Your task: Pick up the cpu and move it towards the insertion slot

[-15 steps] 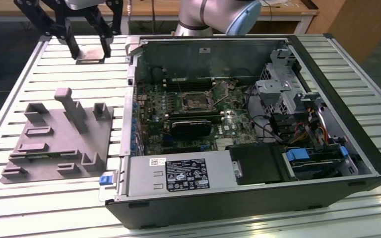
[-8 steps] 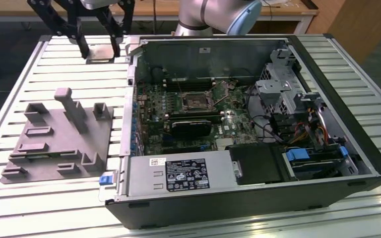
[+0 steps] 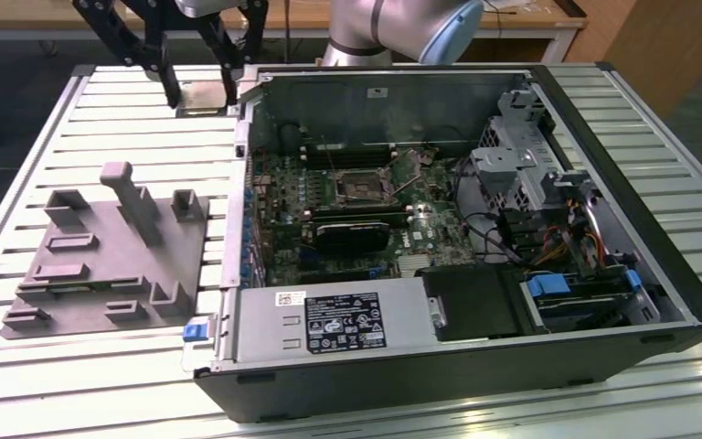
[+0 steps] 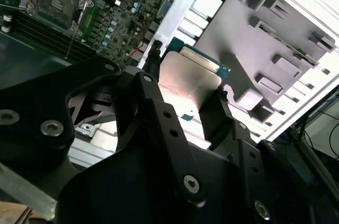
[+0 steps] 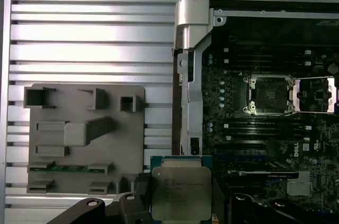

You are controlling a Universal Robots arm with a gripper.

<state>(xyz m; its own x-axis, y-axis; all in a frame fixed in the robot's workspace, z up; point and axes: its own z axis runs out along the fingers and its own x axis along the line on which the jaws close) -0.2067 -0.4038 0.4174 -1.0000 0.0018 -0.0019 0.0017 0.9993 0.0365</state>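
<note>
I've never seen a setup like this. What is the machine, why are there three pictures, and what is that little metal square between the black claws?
The machine is a robot arm with a black two-fingered gripper at its end. One picture, the exterior view, comes from a camera standing off the arm; the other two come from cameras riding near its wrist, looking past the gripper.

On the slatted metal table lie a grey plastic stepped fixture block and an open black computer case, its green circuit board showing.

The small flat square with a silvery top is the cpu, a computer chip. In both wrist views the gripper's fingers are shut on its edges, holding it above the table beside the case. The insertion slot, a square socket with a silvery frame on the board, is uncovered, with the chip apart from it.
</note>
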